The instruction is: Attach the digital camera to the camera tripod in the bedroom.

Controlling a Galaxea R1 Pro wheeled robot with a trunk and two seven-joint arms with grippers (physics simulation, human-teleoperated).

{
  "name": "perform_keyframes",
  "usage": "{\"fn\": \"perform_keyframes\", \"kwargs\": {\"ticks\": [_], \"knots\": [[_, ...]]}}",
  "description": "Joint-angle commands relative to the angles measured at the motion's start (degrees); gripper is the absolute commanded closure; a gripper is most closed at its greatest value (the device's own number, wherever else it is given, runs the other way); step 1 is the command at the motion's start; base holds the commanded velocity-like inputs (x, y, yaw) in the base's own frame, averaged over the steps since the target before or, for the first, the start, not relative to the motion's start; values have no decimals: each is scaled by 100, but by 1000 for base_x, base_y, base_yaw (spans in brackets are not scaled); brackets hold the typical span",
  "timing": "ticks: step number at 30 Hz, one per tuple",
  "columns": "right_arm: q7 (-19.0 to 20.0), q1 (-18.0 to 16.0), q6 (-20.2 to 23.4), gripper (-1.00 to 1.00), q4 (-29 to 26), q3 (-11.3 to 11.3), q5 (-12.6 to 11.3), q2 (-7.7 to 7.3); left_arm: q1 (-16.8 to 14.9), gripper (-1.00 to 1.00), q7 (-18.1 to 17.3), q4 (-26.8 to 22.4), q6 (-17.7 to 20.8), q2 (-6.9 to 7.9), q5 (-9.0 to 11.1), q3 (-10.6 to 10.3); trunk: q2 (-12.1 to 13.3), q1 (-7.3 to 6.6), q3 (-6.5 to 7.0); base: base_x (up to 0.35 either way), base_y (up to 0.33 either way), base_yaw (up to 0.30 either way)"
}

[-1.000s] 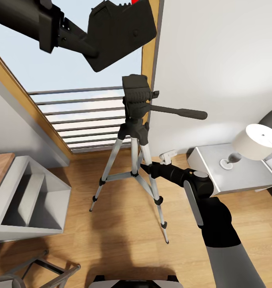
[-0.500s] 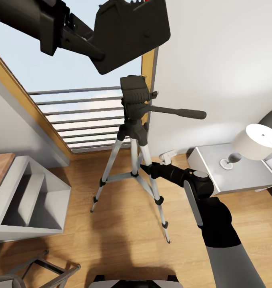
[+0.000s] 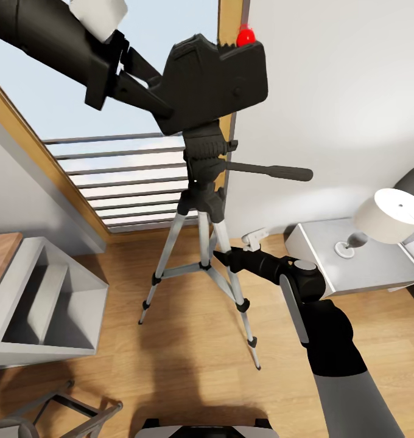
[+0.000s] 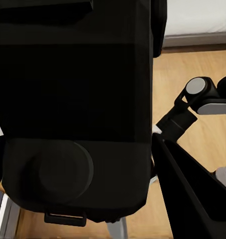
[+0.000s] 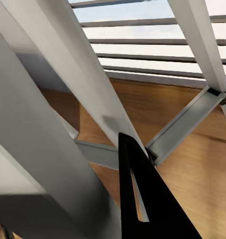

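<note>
The left gripper [image 3: 147, 91] is clamped on the digital camera [image 3: 216, 82], holding it up in front of the window with its red button [image 3: 246, 36] on top. The camera's underside sits right at the black head [image 3: 206, 149] of the camera tripod [image 3: 202, 225]; from the head view the two overlap, and I cannot tell whether they are touching or a hair apart. In the left wrist view the camera's dark body [image 4: 75, 109] is close up, its round lens [image 4: 65, 172] facing the viewer, with one black finger [image 4: 192, 194] running beside it.

The tripod stands upright on the light wood floor [image 3: 189, 359], three silver legs spread, just in front of the window railing [image 3: 122, 176]. Its long pan handle [image 3: 271, 171] sticks out toward the grey-white wall [image 3: 341, 91].

The right gripper [image 3: 220, 254] is low down at the tripod's legs, against the leg nearest the nightstand. The right wrist view shows one dark fingertip [image 5: 143, 199] lying along a silver leg [image 5: 88, 94], but whether it is closed on the leg I cannot tell.

A grey nightstand [image 3: 377, 267] with a white lamp [image 3: 386, 219] sits to the robot's right, and a grey open shelf unit [image 3: 42, 304] to its left
</note>
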Motion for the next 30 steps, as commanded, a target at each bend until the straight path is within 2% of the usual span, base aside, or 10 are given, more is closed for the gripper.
{"fn": "perform_keyframes", "kwargs": {"ticks": [1, 5, 10, 24, 30], "knots": [[-208, -4, 10, 100, 152, -8, 335, 1, -12, 100, -12, -1, 47, 7, 12, -43, -9, 4, -9, 0, 0, 0], [-206, -4, 10, 100, 153, -8, 339, 0, -12, 100, -12, -2, 47, 7, 1, -200, -9, 4, -9, 0, 0, 0], [-204, -4, 10, 100, 153, -8, 340, 0, -12, 100, -12, -8, 47, 21, -10, -291, -9, 4, -9, 0, 0, 0], [-202, -4, 10, 100, 161, -8, 337, 0, -12, 100, -6, -9, 47, 100, -32, -331, -9, 4, -9, 0, 0, 0], [-206, -4, 10, 100, 166, -8, 336, 0, -12, 100, 0, 1, 47, 144, -169, -320, -9, 4, -9, 0, 0, 0]]}}
